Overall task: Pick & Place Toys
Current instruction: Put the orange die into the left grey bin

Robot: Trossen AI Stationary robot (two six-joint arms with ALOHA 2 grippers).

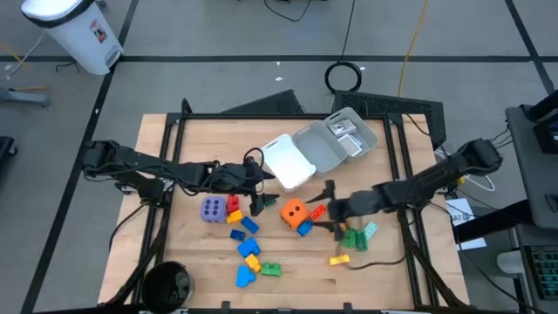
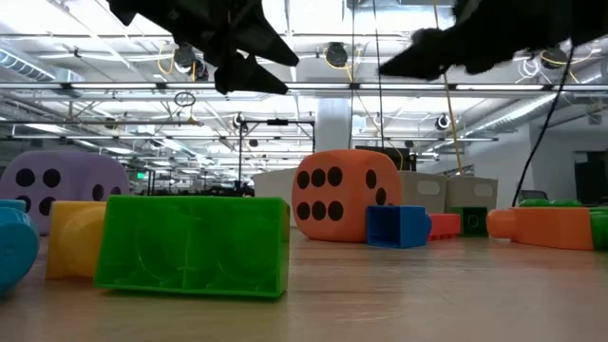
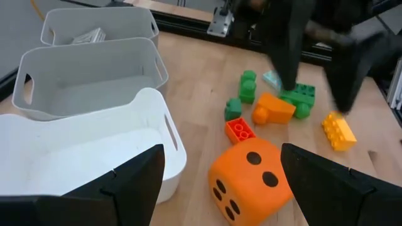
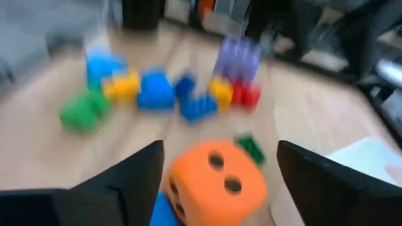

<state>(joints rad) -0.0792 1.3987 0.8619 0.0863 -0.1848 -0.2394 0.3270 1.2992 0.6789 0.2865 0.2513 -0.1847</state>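
Green brick (image 2: 192, 245) lies closest in the low view, on the worktop (image 1: 209, 253). Behind it sits the orange die (image 1: 294, 212), between both hands, touching neither. Left hand (image 1: 259, 202) hovers spread beside the white tray (image 1: 289, 162). Right hand (image 1: 329, 208) also looks spread, though its wrist view is blurred. Purple die (image 1: 212, 208) and small bricks lie scattered nearby.

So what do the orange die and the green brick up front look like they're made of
Orange die: probably soft foam or matte rubbery plastic, with rounded corners and no glare. Green brick: hard, slightly translucent moulded plastic, with a glossy sheen and inner ribs showing through its wall.
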